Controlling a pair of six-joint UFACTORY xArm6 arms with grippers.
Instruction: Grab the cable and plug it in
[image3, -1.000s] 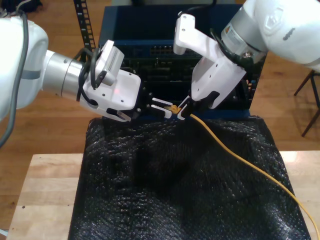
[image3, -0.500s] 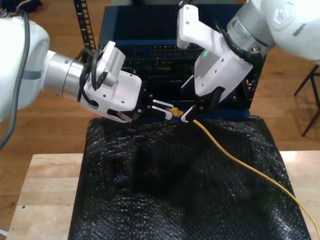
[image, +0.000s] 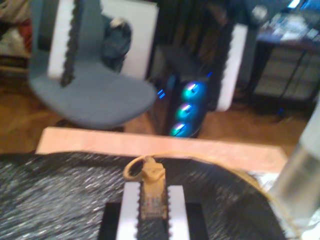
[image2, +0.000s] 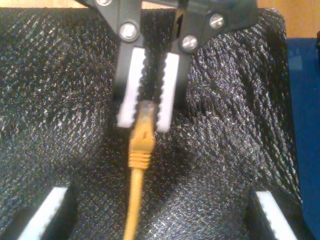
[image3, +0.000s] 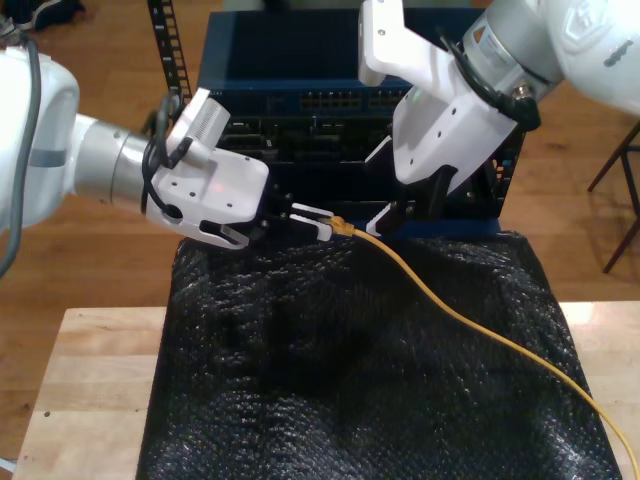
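Note:
The yellow-orange cable (image3: 480, 330) runs across the black mesh cover from the exterior view's lower right up to its plug (image3: 343, 227). My first gripper (image3: 318, 220), on the arm at the exterior view's left, is shut on the plug (image: 151, 195), which sits between its white fingers (image: 129, 210). The second wrist view faces the first gripper (image2: 147, 95) as it pinches the plug (image2: 145, 117), with the cable (image2: 134, 200) trailing back. My second gripper (image3: 410, 210) hovers just behind the plug, open and holding nothing, its fingertips (image2: 45, 215) spread wide either side of the cable.
A dark blue rack unit with rows of ports (image3: 340, 100) stands right behind both grippers. The black mesh cover (image3: 330, 370) lies over a wooden table (image3: 90, 380). A dark stool leg (image3: 625, 190) shows at the exterior view's right edge.
My second gripper has drawn up and back toward the exterior view's right, away from the plug. My first gripper keeps the plug and has shifted slightly toward the exterior view's left.

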